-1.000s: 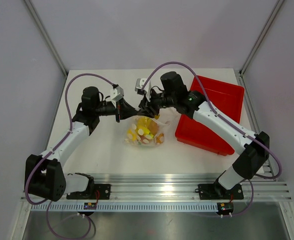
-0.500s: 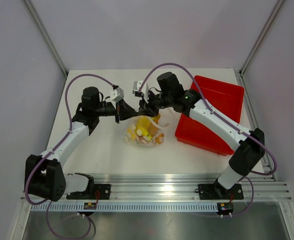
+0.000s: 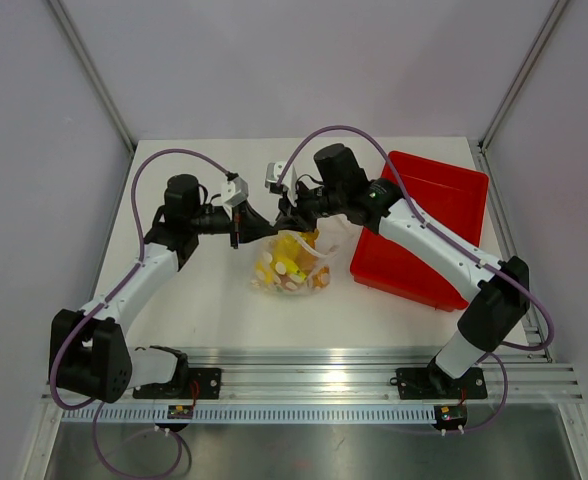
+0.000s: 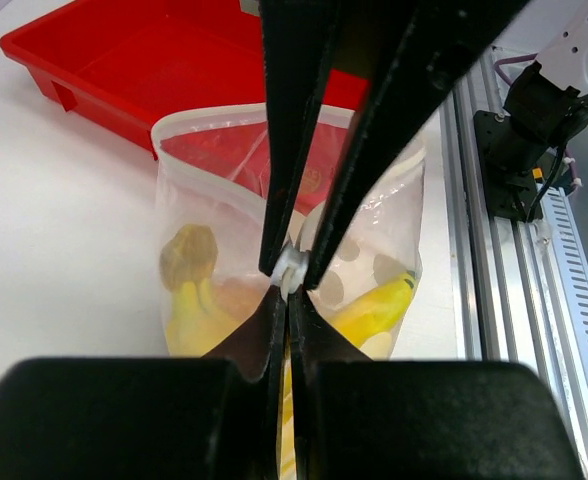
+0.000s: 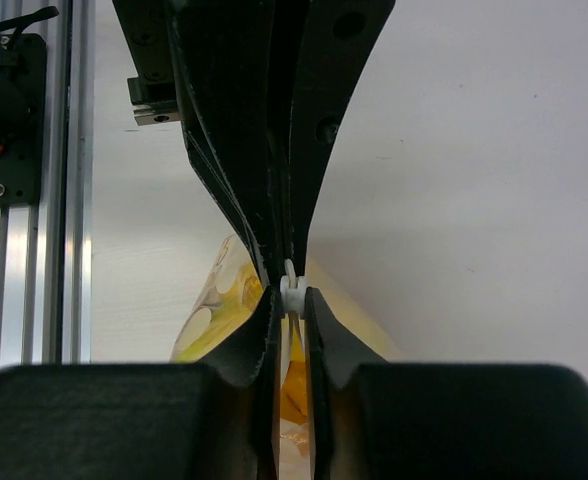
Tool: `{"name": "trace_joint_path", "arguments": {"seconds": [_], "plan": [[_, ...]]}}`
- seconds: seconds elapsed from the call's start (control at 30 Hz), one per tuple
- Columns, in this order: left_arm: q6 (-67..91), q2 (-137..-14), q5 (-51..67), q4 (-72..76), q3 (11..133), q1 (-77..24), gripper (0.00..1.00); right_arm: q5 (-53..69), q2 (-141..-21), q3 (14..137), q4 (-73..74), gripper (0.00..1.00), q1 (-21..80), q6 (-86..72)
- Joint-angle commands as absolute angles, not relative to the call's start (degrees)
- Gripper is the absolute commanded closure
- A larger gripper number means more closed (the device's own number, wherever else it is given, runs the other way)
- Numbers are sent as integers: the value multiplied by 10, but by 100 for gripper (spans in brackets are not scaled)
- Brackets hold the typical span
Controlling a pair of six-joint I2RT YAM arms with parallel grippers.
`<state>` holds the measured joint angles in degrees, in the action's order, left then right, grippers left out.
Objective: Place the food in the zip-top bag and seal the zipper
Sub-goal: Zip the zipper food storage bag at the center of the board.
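- The bag (image 3: 292, 262) is lying on the tabletop (image 3: 204, 290) just left of the red tray (image 3: 444, 190). Its upper edge is being lifted towards the two hands while its body is sagging below.
- The food is sitting inside it. Through the clear plastic a banana (image 4: 374, 308) and a yellow lump (image 4: 187, 255) are showing, bunched low in the bag, which I take to be why the top edge is free to work on.
- The left hand (image 4: 287, 285) is reaching in from the side away from the tray. Its fingers are pressed together on a small whitish bit of the bag's edge, most likely the zipper (image 4: 290, 272).
- It seems to be acting as an anchor, keeping that edge taut and off the tabletop.
- The right hand (image 5: 292, 295) is coming from the tray side and meeting the left one tip to tip. Its fingers are nearly together, nipping the same whitish bit from the opposite direction.
- With both hands squeezing one spot, the seal is probably being pressed there. I cannot tell how much of the strip is already closed.
- The tray itself is looking bare, so the filling part of the job appears done.
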<state>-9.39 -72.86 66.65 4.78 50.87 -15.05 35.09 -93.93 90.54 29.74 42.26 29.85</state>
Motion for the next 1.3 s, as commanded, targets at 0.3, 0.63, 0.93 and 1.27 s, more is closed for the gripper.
{"name": "trace_joint_path", "arguments": {"seconds": [0.3,0.63,0.93,1.27], "plan": [[-131,-714,672,42,531,-148,100,353,-911,892,271,100,428,299],[-101,-690,642,111,506,-120,100,315,-864,832,285,100,427,302],[-64,-673,597,148,494,-92,100,287,-840,813,314,100,410,306],[-35,-689,502,192,499,-74,100,257,-795,784,344,100,402,299]]}}
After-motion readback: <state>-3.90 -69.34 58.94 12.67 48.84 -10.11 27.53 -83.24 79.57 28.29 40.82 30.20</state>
